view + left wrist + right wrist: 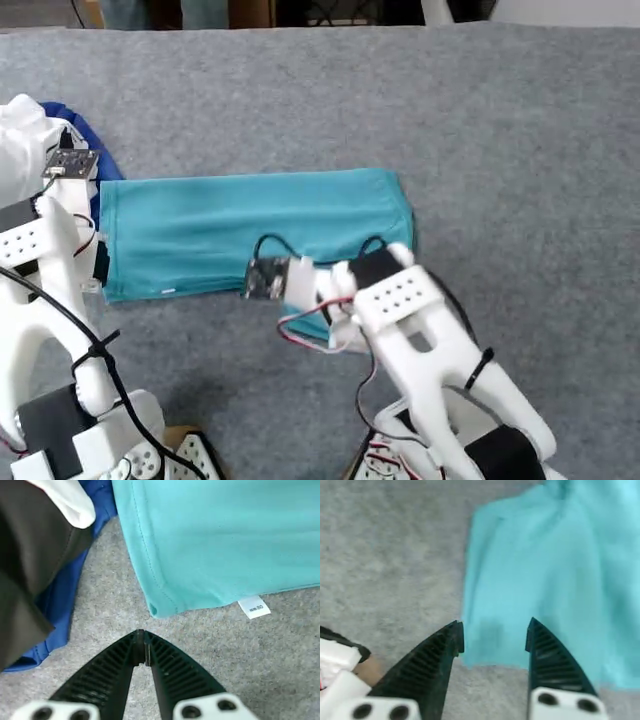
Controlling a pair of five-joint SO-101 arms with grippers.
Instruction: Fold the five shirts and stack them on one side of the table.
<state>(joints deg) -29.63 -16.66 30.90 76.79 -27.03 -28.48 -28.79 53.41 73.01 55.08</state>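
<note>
Grey table with teal shirt, right end effector agape over its edge

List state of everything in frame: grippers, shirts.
teal shirt: folded into a long strip, flat on the table, label out at one corner.
left gripper: shut, empty, over bare table by that corner.
right gripper: open, over the teal shirt's near edge.
blue shirt: crumpled, under black cloth and white cloth.
</note>
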